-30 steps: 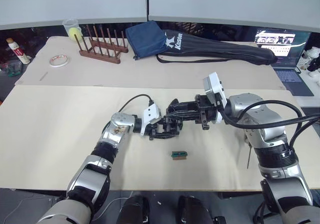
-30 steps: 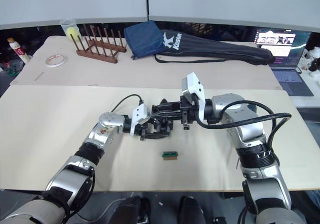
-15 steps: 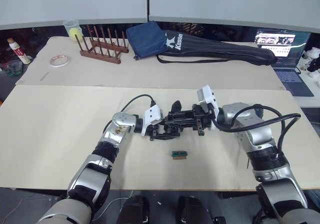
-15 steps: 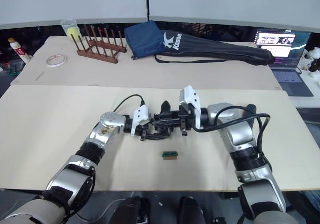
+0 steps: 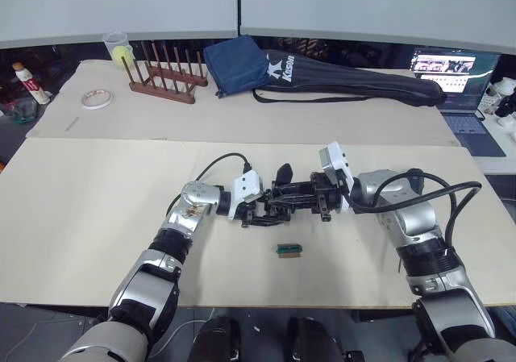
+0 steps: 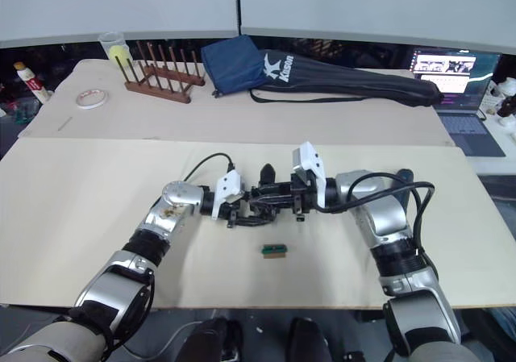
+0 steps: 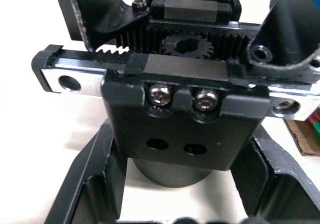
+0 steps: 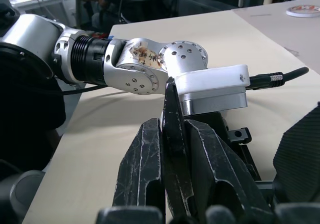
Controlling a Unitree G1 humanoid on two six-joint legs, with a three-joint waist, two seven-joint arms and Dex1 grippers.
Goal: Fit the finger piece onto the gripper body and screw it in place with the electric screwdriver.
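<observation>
At the middle of the desk (image 5: 97,209) your two claws meet over the gripper body (image 5: 266,207). Your left claw (image 5: 256,210) is clenched around its round barrel base, and the left wrist view shows its toothed rack, gear and two screws facing up. Your right claw (image 5: 284,194) is clenched on the finger piece (image 8: 172,149), a thin black wedge pinched edge-on between its fingers (image 8: 142,174).

Compared with a second ago, your right arm has dropped and swung in, bringing the wedge from above the body down to just beside it; over the last half second it barely shifted. That suggests you are at the seating step. Whether the piece actually sits on the rail is hard to judge, since the black parts merge.

The screwdriver lies on the desk, partly hidden behind your right forearm, so fastening is not yet begun. A small green block (image 5: 288,250) lies untouched nearer you.
</observation>
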